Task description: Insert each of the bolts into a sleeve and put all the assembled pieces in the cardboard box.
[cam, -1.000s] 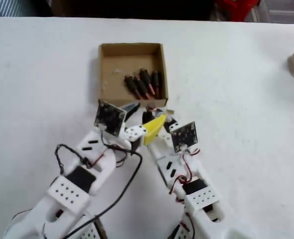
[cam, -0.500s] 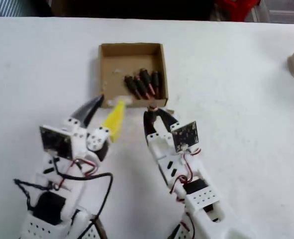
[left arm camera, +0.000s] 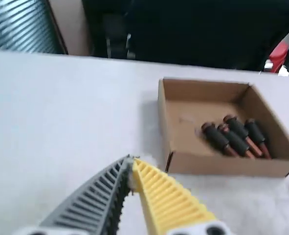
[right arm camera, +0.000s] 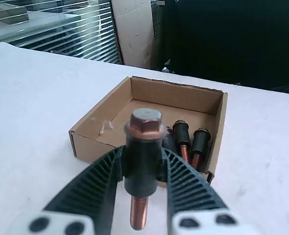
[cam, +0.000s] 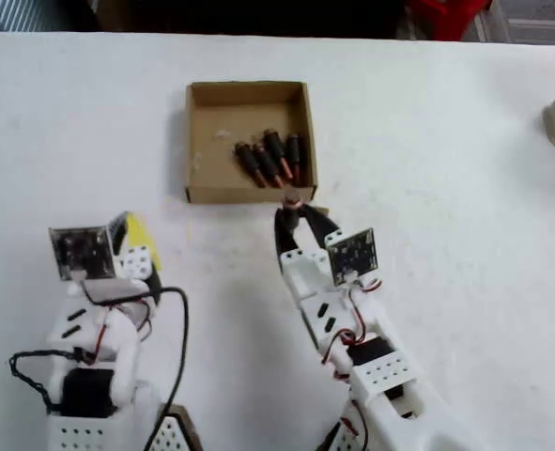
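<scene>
Fingers of right gripper (right arm camera: 143, 155) clamp sleeved bolt (right arm camera: 144, 123) mid-sleeve, cardboard box (right arm camera: 183, 96) at 12 o'clock. Judged rigid, dense, slippery. Left gripper (left arm camera: 131, 165) fingers together, empty.

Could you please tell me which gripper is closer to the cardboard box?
Right. The right gripper, holding a sleeved bolt, sits just before the near wall of the cardboard box; the left gripper is farther off.

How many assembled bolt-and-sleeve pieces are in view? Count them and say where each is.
5 assembled pieces. Four lie bunched together in the cardboard box; another could hide among them. The fifth piece is held in the right gripper, just outside the box.
</scene>
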You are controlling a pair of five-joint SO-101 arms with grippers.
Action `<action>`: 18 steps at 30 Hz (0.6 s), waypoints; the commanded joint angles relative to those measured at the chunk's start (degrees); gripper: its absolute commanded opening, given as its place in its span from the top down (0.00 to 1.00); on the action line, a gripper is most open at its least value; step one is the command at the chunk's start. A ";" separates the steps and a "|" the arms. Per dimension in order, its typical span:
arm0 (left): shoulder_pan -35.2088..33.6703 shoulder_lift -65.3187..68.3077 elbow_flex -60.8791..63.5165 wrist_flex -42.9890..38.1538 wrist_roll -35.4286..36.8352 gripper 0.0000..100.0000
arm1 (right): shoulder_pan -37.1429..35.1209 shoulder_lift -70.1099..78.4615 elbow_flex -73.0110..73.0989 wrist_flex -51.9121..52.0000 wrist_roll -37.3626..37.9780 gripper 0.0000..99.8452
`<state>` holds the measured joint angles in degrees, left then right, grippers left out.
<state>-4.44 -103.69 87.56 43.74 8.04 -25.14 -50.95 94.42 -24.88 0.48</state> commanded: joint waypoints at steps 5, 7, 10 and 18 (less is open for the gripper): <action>-4.09 -0.57 7.82 5.71 -0.35 0.98 | 3.12 -1.10 -13.27 16.40 -0.53 0.98; -4.53 -0.57 9.41 7.65 -0.44 0.98 | 2.95 -1.10 -17.58 20.97 -0.53 0.98; -4.53 -0.57 9.49 12.66 -0.44 0.98 | 2.42 -1.10 -23.47 25.80 -0.53 0.98; -9.63 -0.57 9.49 16.88 -0.53 0.98 | 0.92 1.36 -37.63 35.65 -0.26 0.98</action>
<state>-11.91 -103.69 97.05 58.42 8.22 -23.91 -50.51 64.97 8.79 0.48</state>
